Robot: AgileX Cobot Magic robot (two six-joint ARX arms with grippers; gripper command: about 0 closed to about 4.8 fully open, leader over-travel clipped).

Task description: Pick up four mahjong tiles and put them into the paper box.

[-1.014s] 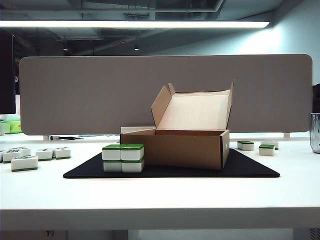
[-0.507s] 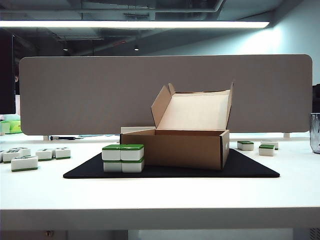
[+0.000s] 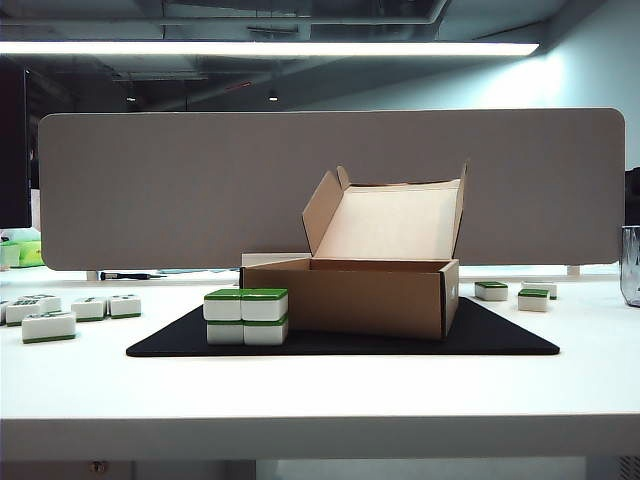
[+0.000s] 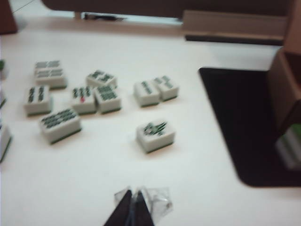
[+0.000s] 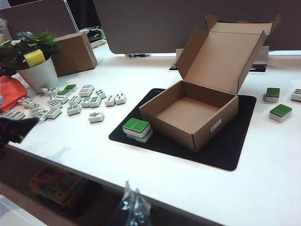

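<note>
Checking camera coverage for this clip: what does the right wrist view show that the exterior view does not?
Only the right wrist view: the paper box's empty inside, a potted plant, a second closed brown box, and the shut right hand. Only the exterior view: the grey divider panel's full width. Both: the four stacked mahjong tiles beside the open box on the black mat. The shut left hand appears only in the right wrist view.

Office: desk divider panel point(image 3: 330, 185), ceiling strip light point(image 3: 270, 48).

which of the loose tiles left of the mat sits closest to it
The right-hand tile of the face-up pair nearest the black mat's edge; the other loose tiles cluster farther out toward the plant pot.
</note>
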